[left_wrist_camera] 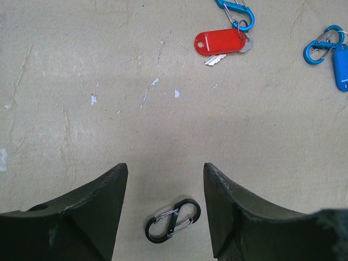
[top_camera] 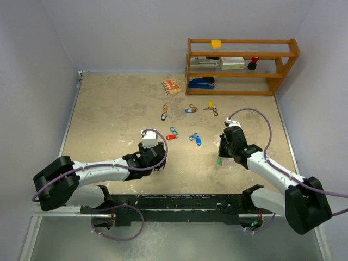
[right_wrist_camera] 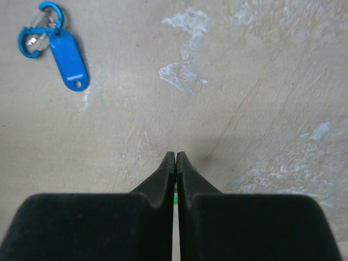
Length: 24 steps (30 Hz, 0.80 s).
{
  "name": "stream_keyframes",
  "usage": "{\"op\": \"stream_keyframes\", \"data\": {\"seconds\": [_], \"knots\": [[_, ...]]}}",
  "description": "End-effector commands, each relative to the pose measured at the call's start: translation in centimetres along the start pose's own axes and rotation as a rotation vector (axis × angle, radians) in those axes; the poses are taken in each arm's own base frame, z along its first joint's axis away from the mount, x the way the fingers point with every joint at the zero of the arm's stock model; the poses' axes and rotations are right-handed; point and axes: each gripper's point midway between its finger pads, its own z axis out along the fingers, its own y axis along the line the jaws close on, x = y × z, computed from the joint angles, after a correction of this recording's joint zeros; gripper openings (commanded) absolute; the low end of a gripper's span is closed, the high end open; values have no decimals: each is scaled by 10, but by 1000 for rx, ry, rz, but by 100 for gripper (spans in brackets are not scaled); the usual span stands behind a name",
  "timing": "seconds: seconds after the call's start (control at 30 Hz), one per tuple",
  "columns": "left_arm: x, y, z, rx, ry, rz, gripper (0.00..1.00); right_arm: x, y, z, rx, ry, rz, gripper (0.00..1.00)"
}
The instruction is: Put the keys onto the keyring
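Both arms (top_camera: 103, 171) (top_camera: 272, 171) reach low; left tool (left_wrist_camera: 166, 182) spread, right tool (right_wrist_camera: 175, 157) shut above green key (top_camera: 218, 161).

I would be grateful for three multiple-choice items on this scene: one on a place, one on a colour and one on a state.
1. Where does the black clip lie?
A) in a cup
B) on the table, between the left pincer's fingers
C) on a plate

2. What colour is the key tag beside the blue clip in the right wrist view?
A) yellow
B) red
C) blue

3. How is the right pincer?
A) shut
B) wide open
C) out of view

Answers:
1 B, the left wrist view shows it between the open fingers.
2 C, the tag is plainly blue.
3 A, its fingers meet above the green tag.
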Motion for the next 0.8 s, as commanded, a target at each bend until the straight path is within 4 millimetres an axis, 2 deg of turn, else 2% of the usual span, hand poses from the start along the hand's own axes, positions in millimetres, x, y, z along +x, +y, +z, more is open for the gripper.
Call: {"op": "stream_keyframes", "data": {"seconds": [0.0, 0.17, 0.37, 0.6, 0.77], "knots": [[-6, -4, 1, 5, -29, -2, 55, -38, 11, -13, -60, -156, -47, 0], [-7, -6, 2, 9, -30, -5, 55, -52, 21, -26, -130, -248, -71, 0], [-8, -5, 1, 5, -31, -2, 55, -61, 31, -36, -207, -322, -86, 0], [-7, -2, 1, -4, -31, 4, 55, -61, 36, -36, -232, -322, -94, 0], [0, 6, 3, -37, -12, 41, 55, -60, 39, -33, -244, -317, -98, 0]]}}
